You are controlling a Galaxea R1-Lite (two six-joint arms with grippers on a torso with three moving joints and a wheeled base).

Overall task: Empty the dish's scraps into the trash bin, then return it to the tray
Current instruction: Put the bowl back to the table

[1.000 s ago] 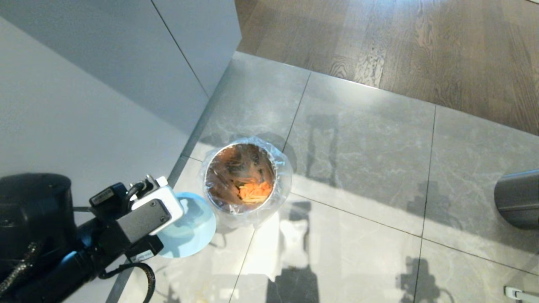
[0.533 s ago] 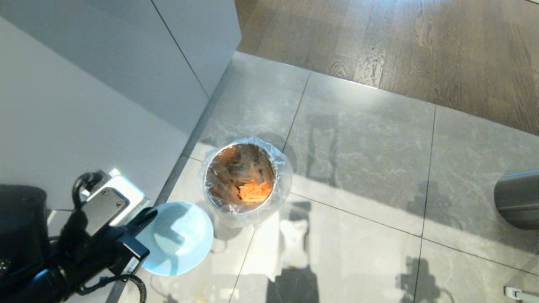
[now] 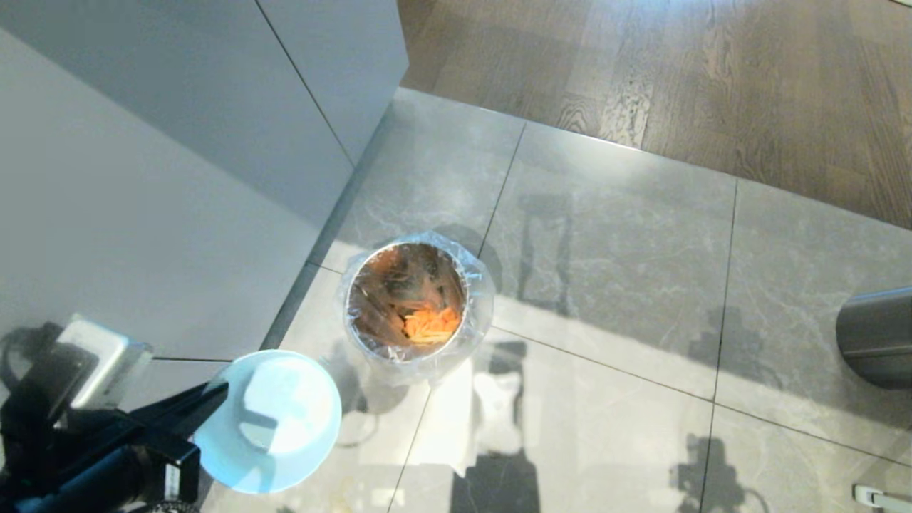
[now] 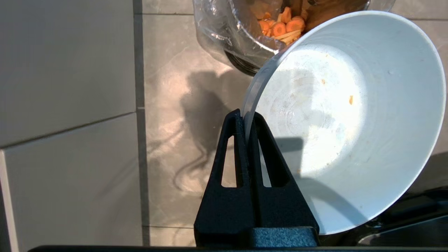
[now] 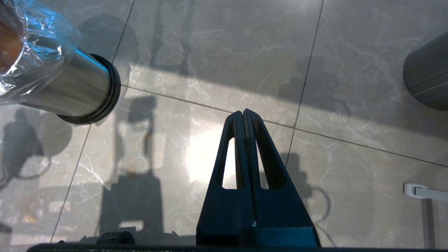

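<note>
Three views, catalogued by size of item.

1. Floor [image 3: 613, 271]: grey stone tiles, wood boards beyond; pale cabinet fronts [image 3: 142, 178] at the robot's left. Only head view shows boards and cabinet corner.

2. Second grey cylinder [image 3: 876, 335]: cut off at the right edge in head and right wrist views; top unseen.

3. Trash bin [image 3: 410, 306]: upright on the tiles, clear crinkled liner over its rim. Steel wall and black base appear only in the wrist views [image 5: 80, 91]; head view shows only the mouth.

4. Dish [image 3: 274, 420]: pale blue outside, white inside, held tilted above the floor just beside the trash bin, apart from it. Left wrist view [image 4: 346, 119] shows the inside bare but for tiny orange specks; its lower edge is hidden by the arm.

5. Left gripper [image 4: 246, 117]: fingers clenched on the dish rim, one either side of the wall.

6. Right gripper [image 5: 244, 113]: fingers pressed together, grasping nothing, hanging over bare tile; outside the head view.

7. Scraps [image 3: 427, 324]: orange and pale slices lying in the trash bin bottom; individual pieces distinct only in the left wrist view [image 4: 280, 26].
</note>
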